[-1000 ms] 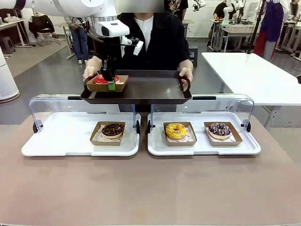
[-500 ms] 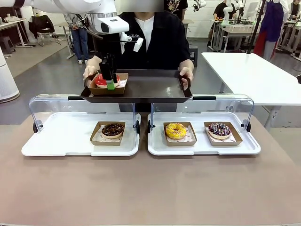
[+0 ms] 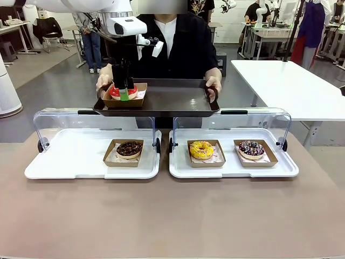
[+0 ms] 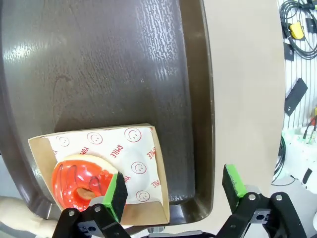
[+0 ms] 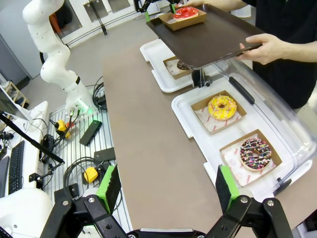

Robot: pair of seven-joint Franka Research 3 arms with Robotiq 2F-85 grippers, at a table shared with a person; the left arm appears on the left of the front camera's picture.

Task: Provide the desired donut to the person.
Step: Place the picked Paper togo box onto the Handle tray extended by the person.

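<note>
Front view, upper left: left tool (image 3: pixel 124 93), fingers spread as for release, over red donut (image 3: pixel 114 91) on tray (image 3: pixel 172 100) held level by person (image 3: pixel 186 46) to receive it; right tool (image 5: pixel 166 186) spread, empty.

Red donut (image 4: pixel 64 174), dark brown tray (image 4: pixel 109 64)

The left arm (image 3: pixel 102 5) is built of smooth, rounded white shells and is ended by a white wrist block. A dark cable (image 3: pixel 146 41) carrying a small white piece is fitted at that wrist. The left gripper (image 4: pixel 176 187) and the right gripper (image 5: pixel 167 187) are made of black linked bars joined by silver pins, and their fingertips (image 5: pixel 109 188) are faced with bright green pads. The person (image 3: pixel 183 48) is dressed in a black short-sleeved top worn over a white collarless shirt.
</note>
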